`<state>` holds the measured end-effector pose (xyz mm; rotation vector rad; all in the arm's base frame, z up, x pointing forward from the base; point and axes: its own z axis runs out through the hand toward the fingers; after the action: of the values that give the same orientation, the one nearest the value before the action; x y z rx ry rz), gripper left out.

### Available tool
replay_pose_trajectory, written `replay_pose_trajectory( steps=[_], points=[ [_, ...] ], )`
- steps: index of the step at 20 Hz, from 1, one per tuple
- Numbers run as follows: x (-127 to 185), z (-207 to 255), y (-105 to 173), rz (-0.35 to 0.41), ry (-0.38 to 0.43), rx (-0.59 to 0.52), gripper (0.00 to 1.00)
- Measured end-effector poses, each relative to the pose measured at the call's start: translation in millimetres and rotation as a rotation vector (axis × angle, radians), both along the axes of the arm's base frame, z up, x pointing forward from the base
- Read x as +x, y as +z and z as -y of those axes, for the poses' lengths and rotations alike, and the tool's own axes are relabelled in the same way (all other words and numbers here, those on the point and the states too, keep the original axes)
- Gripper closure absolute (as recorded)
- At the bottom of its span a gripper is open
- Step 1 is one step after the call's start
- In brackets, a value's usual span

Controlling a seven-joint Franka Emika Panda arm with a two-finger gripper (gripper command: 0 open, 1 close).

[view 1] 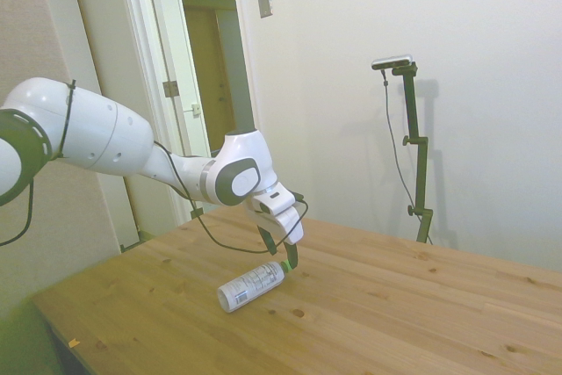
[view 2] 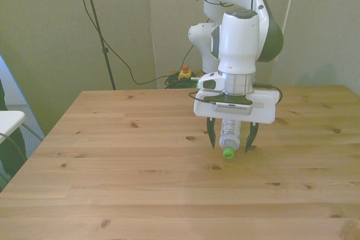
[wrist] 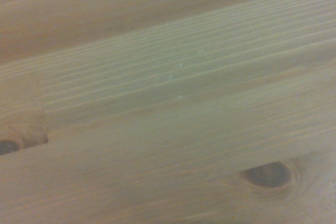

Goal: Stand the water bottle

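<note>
**Bottle on its side, fingers straddling the neck**

Pale walls and an open doorway sit behind a bare wooden table, its planks dotted with dark knots. Lying flat on that wood is the water bottle, near the middle of the table. In the front view its long axis runs roughly twelve to six, green cap at the six o'clock end; in the side view the flat base points toward seven o'clock and the cap end is tucked under the arm's hand.

Over it hangs the gripper, fingers pointing down and spread apart, one at the bottle's nine o'clock and one at its three in the front view. The neck lies between them with a gap showing on each side, so nothing is clamped yet. The tips look close to the wood.

My guess is that closing across the neck comes next, then a tilt to lift the cap end up over the base.

White label wraps the body with small dark print, too fine to read. The wrist camera shows only blurred wood grain and knots.
</note>
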<state>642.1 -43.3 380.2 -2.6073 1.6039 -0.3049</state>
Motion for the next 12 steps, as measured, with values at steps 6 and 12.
replay_pose_trajectory(
  steps=[6,12],
  points=[
    [4.7,-8.8,-15.9,-0.021,0.007,-0.008,0.00],
    [4.7,-8.9,-18.2,-0.025,0.005,-0.010,1.00]
  ],
)
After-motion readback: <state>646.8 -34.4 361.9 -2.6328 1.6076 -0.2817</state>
